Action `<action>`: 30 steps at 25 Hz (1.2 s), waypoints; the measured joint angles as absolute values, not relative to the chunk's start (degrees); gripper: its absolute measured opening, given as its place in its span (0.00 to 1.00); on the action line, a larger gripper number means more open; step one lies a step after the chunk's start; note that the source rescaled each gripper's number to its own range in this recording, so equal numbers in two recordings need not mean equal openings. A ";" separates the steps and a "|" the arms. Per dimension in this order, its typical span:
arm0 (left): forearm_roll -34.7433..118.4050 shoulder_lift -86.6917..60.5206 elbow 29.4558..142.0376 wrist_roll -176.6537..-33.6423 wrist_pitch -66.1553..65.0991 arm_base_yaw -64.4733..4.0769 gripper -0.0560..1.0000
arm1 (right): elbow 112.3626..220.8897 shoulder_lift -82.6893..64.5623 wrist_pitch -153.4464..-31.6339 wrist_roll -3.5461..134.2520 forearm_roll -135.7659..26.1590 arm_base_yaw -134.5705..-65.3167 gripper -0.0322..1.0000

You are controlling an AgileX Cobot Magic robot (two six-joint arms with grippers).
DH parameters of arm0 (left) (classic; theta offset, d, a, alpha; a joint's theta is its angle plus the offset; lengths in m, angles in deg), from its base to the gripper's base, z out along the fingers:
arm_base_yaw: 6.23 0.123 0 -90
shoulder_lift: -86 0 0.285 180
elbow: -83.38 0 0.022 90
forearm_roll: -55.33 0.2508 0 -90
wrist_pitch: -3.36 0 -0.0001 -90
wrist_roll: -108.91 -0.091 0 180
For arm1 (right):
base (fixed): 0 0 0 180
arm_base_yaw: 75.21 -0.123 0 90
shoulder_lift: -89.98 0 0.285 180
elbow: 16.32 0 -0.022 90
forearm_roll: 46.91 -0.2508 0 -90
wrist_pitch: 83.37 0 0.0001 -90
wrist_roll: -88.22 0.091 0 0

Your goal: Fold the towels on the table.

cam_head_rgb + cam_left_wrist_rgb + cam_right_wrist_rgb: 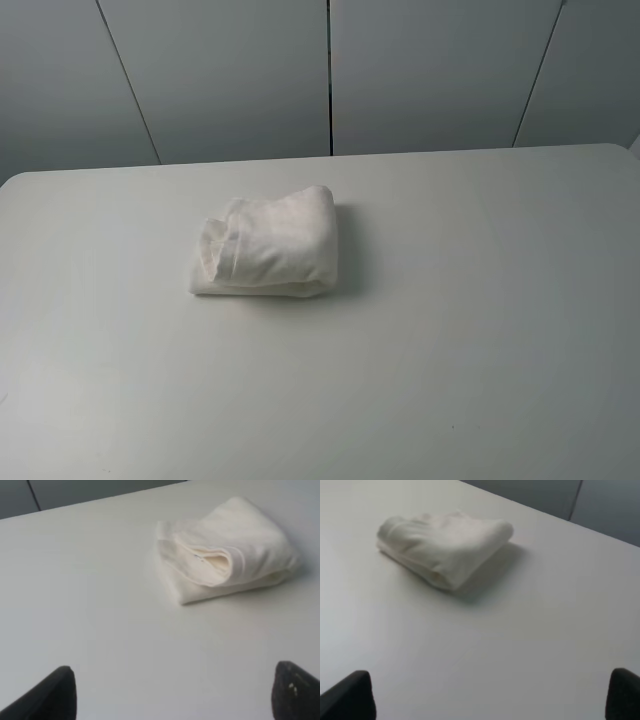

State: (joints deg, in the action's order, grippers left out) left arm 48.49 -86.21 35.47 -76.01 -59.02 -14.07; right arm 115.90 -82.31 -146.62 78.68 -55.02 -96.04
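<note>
The white towel (268, 246) lies folded in a thick bundle on the white table (480, 330), a little left of the middle. Its layered open ends face left. It also shows in the left wrist view (225, 550) and in the right wrist view (445, 547). Neither arm shows in the exterior high view. My left gripper (175, 692) is open and empty, its fingertips (55, 692) wide apart, well short of the towel. My right gripper (490, 695) is open and empty too, its fingertips (350, 695) wide apart, away from the towel.
A grey panelled wall (230, 70) stands behind the table's far edge. The table's rounded far corners show at left and right.
</note>
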 joint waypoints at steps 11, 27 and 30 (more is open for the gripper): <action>48.49 -86.21 35.47 -76.01 -59.02 -9.31 1.00 | 115.90 -82.31 -146.62 79.56 -53.45 -76.91 1.00; 48.49 -86.21 35.47 -76.01 -59.02 -9.31 1.00 | 115.90 -82.31 -146.62 81.23 -52.49 -76.52 1.00; 48.49 -86.21 35.47 -76.01 -59.02 -9.31 1.00 | 115.90 -82.31 -146.62 81.34 -52.49 -76.52 1.00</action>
